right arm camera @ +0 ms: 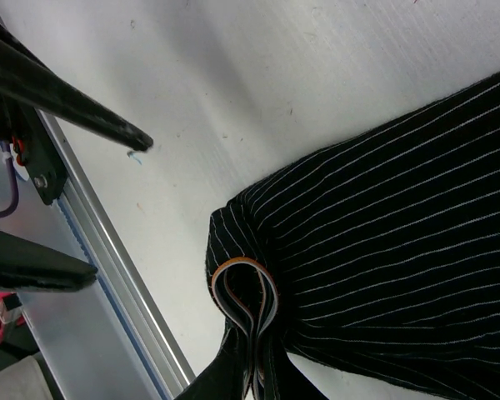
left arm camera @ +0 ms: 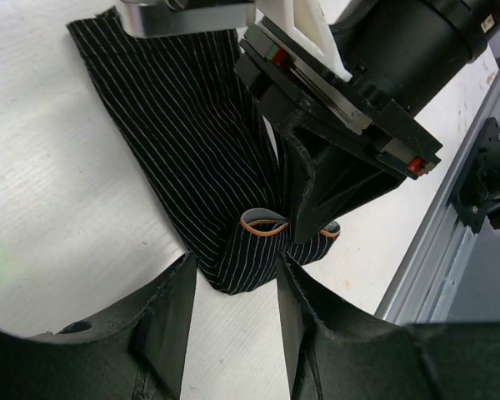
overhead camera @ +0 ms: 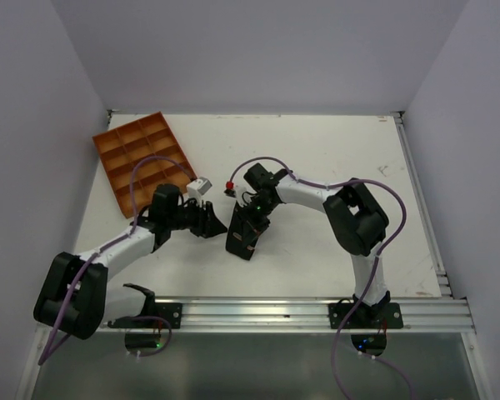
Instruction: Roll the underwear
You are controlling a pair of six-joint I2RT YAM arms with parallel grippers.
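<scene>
Orange plastic tray (overhead camera: pixel 137 158) with a grid of shallow compartments lies at the far left of the matte white counter (overhead camera: pixel 317 150), well apart from the work. Right of it, the left arm's black gripper (overhead camera: pixel 212 223) points at the garment with its fingers apart and nothing between them. The folded end of the cloth lies just ahead of that gap.

The soft black underwear (left arm camera: pixel 192 142), thin fabric with fine white pinstripes, is gathered into a narrow flat strip at mid-counter. In the left wrist view its long axis slants from far left to near right, ending at the left gripper's mouth. At that near end the grey elastic waistband with its reddish-brown edge (right arm camera: pixel 243 287) curls into a small loop, the start of a roll.

The right arm's hard black gripper (left arm camera: pixel 304 225) is clamped on that loop from above. My reading is that both grippers meet at the same end, so the roll would have to travel away from them along the strip.
</scene>
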